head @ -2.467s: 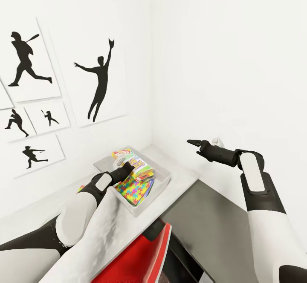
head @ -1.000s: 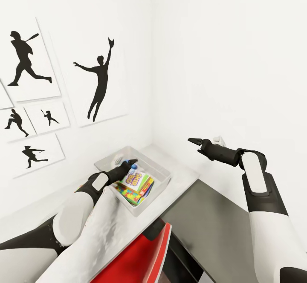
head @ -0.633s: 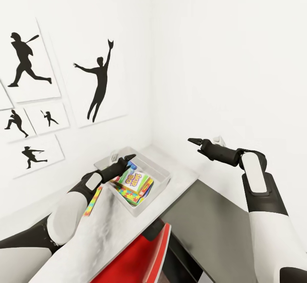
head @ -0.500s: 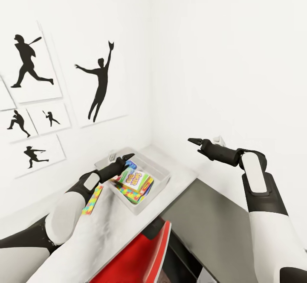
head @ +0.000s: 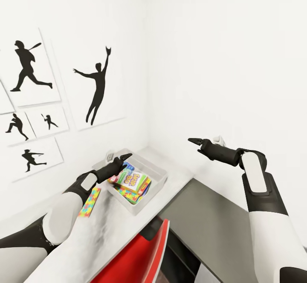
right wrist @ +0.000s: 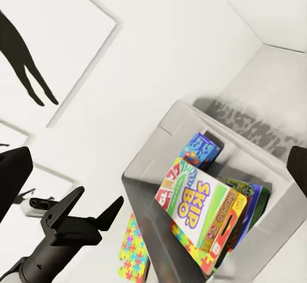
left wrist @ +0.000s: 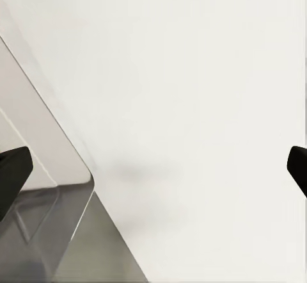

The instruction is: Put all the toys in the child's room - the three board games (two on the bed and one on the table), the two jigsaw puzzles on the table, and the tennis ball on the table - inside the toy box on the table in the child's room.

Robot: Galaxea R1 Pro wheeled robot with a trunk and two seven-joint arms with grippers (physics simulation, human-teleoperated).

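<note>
the toy box (head: 157,173) is seen on the far end of the table (head: 181,173), tucked into the corner of the white walls, and it is well loaded. the "skip bo" board game (head: 132,180) is propped tilted on top of the pile inside, lettering up. a smaller blue board game (right wrist: 202,149) is stood against the box's far wall in the right wrist view, and more colourful card edges are stacked under and beside the skip bo box. a jigsaw puzzle (head: 127,193) is glimpsed at the bottom of the pile in the head view.

the left gripper (head: 123,158) is held at the far left side of the toy box, fingers spread apart and nothing gripped between them; in the right wrist view the left gripper (right wrist: 89,210) is shown the same way, two dark prongs parted beside the box wall. a second jigsaw puzzle (head: 89,202) is left lying flat on the table outside the box, just beside the left forearm.

the right gripper (head: 196,141) is held up in the air, well apart from the box, over the dark grey surface (head: 204,219) beyond the table's edge; its fingers are parted in the right wrist view, nothing carried.

a red chair (head: 140,255) is seen below the table edge, and black silhouette sports pictures (head: 98,82) are hung on the left wall.
</note>
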